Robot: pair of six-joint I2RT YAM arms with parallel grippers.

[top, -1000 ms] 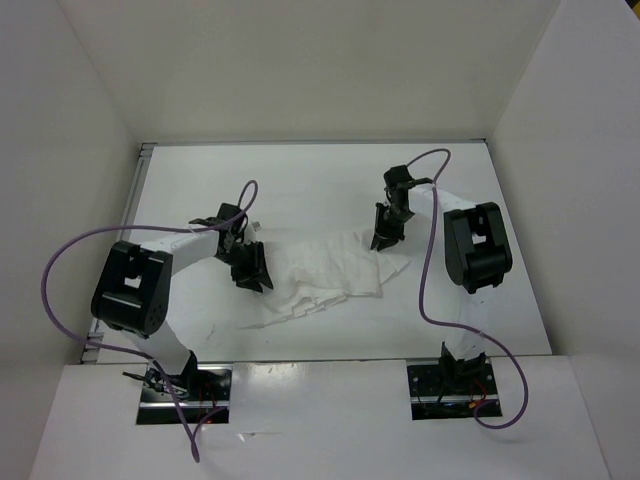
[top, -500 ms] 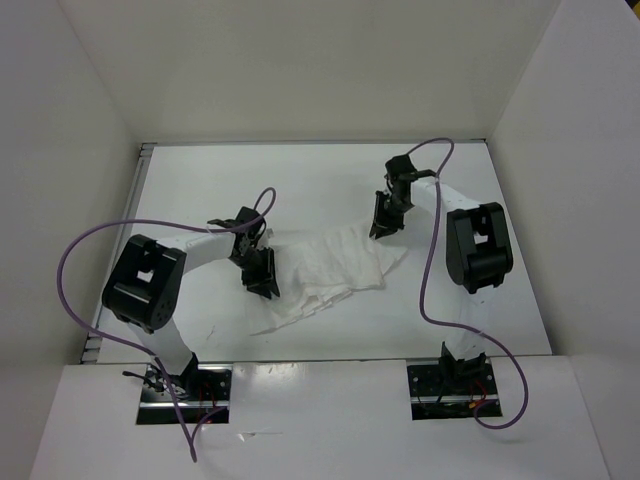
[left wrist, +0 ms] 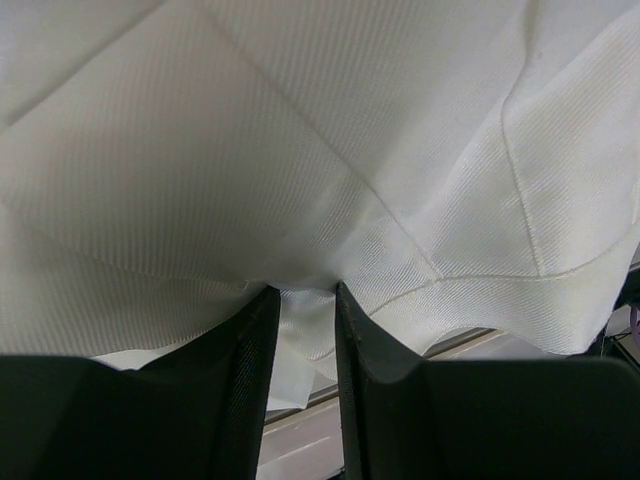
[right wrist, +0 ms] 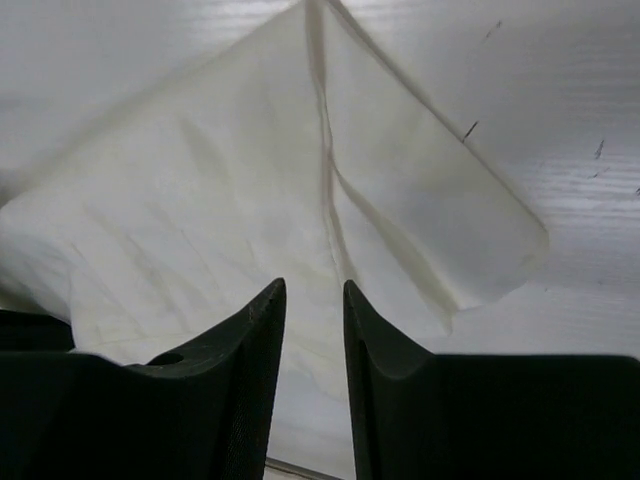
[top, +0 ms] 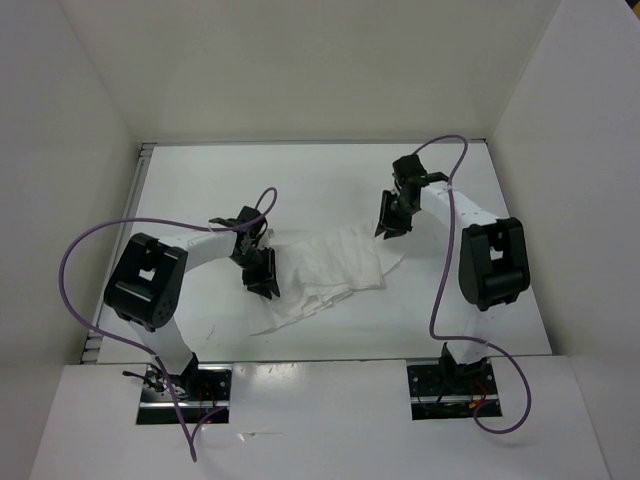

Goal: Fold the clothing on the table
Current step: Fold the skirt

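1. Table [top: 200, 170]: matte white, enclosed by white walls; carries the clothing [top: 335, 265], which lies rumpled about its middle.
2. Left gripper [top: 262, 272]: at the clothing's left edge; jaws narrowly parted, pinching a gathered fold, probably to carry it over.
3. Right gripper [top: 390, 218]: above the clothing's far right corner; jaws slightly apart, holding nothing; the corner lies flat beneath.

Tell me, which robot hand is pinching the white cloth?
The left gripper: a fold of the cloth is caught between its fingers. The right gripper hangs over the cloth with fingers apart and nothing between them.
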